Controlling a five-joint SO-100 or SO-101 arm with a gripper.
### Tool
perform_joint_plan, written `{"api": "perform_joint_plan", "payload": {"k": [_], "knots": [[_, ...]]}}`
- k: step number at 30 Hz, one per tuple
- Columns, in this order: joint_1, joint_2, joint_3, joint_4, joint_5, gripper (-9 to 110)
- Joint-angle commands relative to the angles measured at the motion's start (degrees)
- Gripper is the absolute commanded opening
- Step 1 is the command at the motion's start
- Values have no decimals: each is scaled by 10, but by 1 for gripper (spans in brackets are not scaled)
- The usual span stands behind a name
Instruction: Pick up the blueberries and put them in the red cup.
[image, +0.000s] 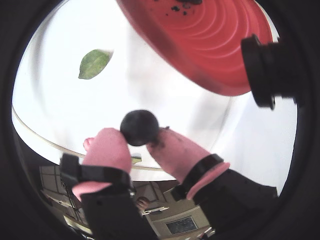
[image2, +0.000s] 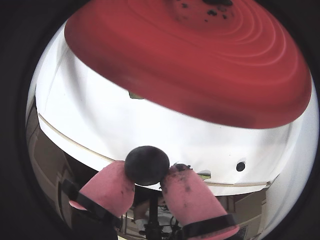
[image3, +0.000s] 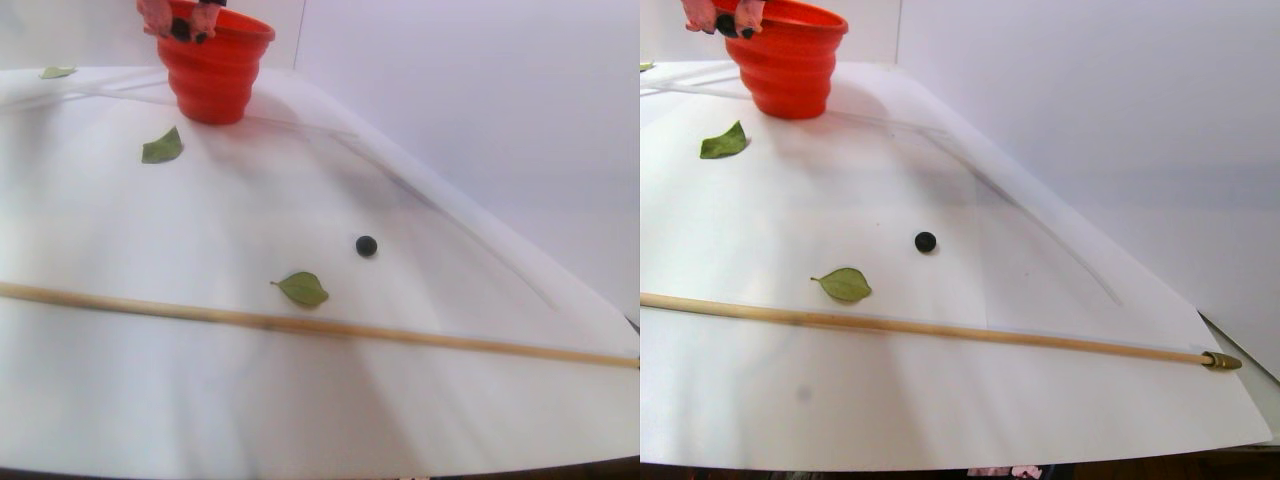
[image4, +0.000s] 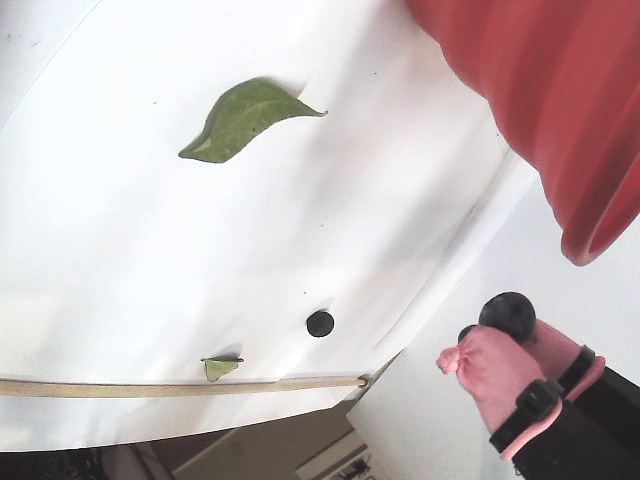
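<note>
Blueberry (image2: 146, 165) sits pinched between the pink fingertips of the gripper (image2: 149, 176), raised beside the red cup (image2: 200, 65) rim rather than clearly over its mouth; released here, it would likely fall outside, where another berry (image3: 366, 245) waits on the table

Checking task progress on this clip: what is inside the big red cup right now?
In both wrist views the ribbed red plastic cup shows small dark specks and part of the berries on its floor. No whole berry shows, though part is cropped. One dark round blueberry is held in the pink-tipped pincer.
</note>
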Motion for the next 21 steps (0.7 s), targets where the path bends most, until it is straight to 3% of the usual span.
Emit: {"api": "perform_joint_plan", "payload": {"k": [1,21], "knots": [[-6,49,-44,-4,-8,10],[-17,102,-48,-35,-56,10]]}}
